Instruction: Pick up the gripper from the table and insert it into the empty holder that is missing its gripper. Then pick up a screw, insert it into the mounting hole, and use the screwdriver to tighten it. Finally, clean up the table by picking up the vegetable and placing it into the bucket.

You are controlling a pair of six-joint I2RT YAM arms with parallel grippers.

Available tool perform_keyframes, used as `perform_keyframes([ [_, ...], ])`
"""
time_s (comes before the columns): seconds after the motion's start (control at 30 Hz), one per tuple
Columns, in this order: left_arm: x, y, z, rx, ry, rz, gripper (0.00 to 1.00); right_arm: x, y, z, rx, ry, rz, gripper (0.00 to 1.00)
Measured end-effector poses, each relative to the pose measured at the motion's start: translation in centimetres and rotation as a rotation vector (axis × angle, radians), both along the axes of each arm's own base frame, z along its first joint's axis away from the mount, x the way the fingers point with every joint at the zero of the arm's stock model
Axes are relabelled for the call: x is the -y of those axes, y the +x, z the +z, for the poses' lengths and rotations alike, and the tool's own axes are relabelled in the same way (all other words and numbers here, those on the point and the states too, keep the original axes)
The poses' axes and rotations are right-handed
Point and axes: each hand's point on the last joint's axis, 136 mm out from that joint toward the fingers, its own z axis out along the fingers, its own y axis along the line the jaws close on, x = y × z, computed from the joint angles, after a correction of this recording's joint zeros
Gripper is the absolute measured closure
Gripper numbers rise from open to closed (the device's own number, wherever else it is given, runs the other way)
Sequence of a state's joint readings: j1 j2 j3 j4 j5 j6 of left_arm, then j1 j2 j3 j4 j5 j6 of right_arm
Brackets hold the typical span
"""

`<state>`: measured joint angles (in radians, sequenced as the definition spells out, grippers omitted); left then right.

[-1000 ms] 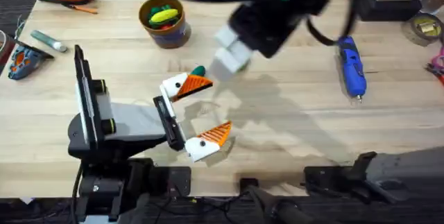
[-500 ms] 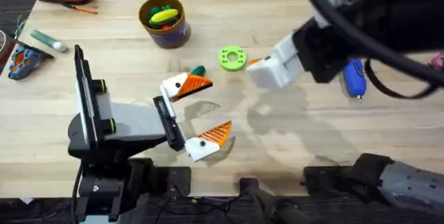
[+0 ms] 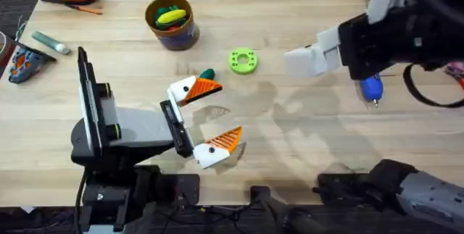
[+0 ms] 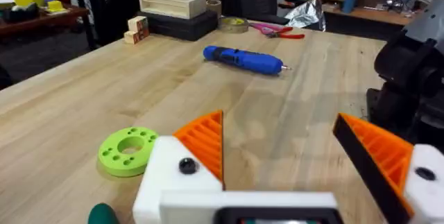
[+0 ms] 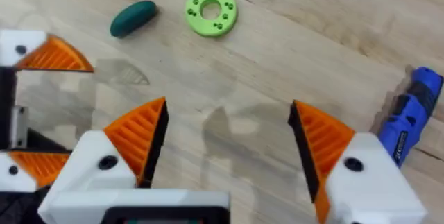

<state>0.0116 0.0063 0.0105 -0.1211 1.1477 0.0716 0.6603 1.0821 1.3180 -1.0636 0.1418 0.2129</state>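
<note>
While the right tool [image 5: 229,148] hangs raised over the desk [image 3: 304,140] with fingers spread and nothing between them, the left tool [image 3: 210,118] sits low near the desk's front, also spread and empty. The green vegetable [image 3: 208,74] lies on the desk just beyond the left tool's far fingertip, with a green ring [image 3: 243,61] just beside it. The blue screwdriver [image 3: 371,86] lies at the right, partly under the right arm. The bucket [image 3: 172,24] stands farther back, holding yellow and green toys.

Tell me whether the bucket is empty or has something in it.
Not empty. The bucket stands upright at the table's far side, and the overhead view shows a yellow piece and something green inside its rim.
</note>
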Motion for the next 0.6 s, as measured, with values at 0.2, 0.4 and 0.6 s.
perform_keyframes([
  [0.2, 0.00, 0.00, 0.00, 0.000, 0.000, 0.000, 0.015, 0.39, 0.47, 0.11, 0.006, 0.008, -0.026, 0.007],
  [0.4, 0.00, 0.00, 0.00, 0.000, 0.000, 0.000, 0.015, 0.39, 0.48, 0.09, 0.005, 0.007, -0.026, 0.007],
  [0.6, 0.00, 0.00, 0.00, 0.000, 0.000, 0.000, 0.015, 0.23, 0.70, -0.37, -0.009, -0.004, -0.026, 0.007],
])
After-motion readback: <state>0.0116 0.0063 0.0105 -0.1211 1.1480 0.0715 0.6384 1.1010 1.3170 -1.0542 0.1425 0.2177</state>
